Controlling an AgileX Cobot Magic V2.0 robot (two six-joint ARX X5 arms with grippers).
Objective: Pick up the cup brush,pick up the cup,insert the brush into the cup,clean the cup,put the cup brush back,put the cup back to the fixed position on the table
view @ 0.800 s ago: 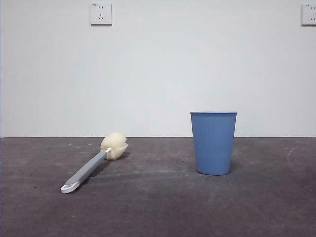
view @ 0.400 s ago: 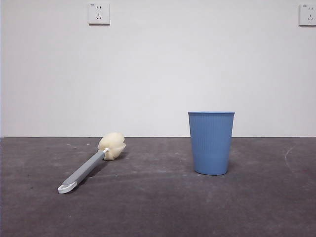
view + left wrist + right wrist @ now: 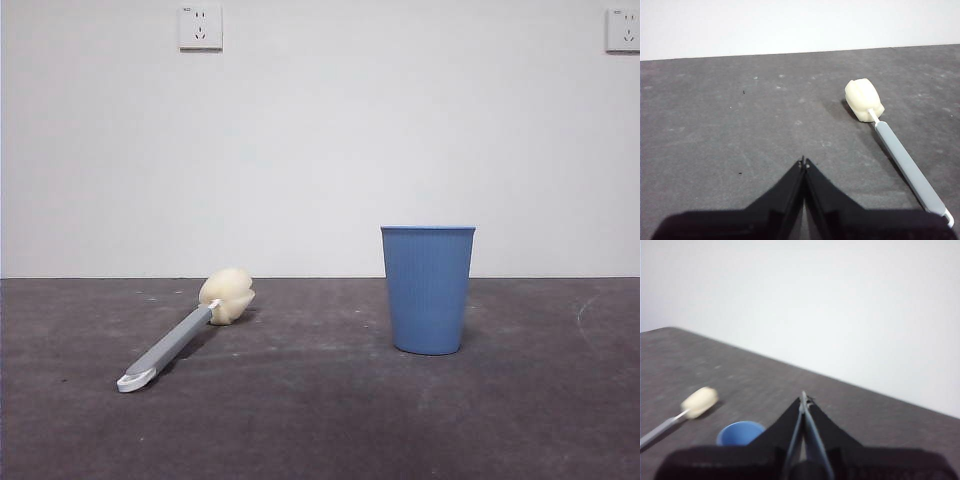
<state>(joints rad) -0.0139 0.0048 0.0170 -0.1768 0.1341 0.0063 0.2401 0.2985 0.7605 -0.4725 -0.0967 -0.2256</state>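
With nothing yet grasped, both tools, left tool (image 3: 804, 162) and right tool (image 3: 803, 399), are being held closed and empty above the desk (image 3: 320, 420), well clear of the cup brush (image 3: 190, 335) and cup (image 3: 428, 290).

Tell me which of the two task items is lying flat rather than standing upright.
The cup brush lies flat on the table, its sponge head toward the wall. The blue cup stands upright on its base.

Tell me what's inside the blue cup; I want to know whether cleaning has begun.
Nothing shows inside the cup. The right wrist view shows only part of its blue interior; the bottom is hidden. The cup brush lies on the table, apart from it.
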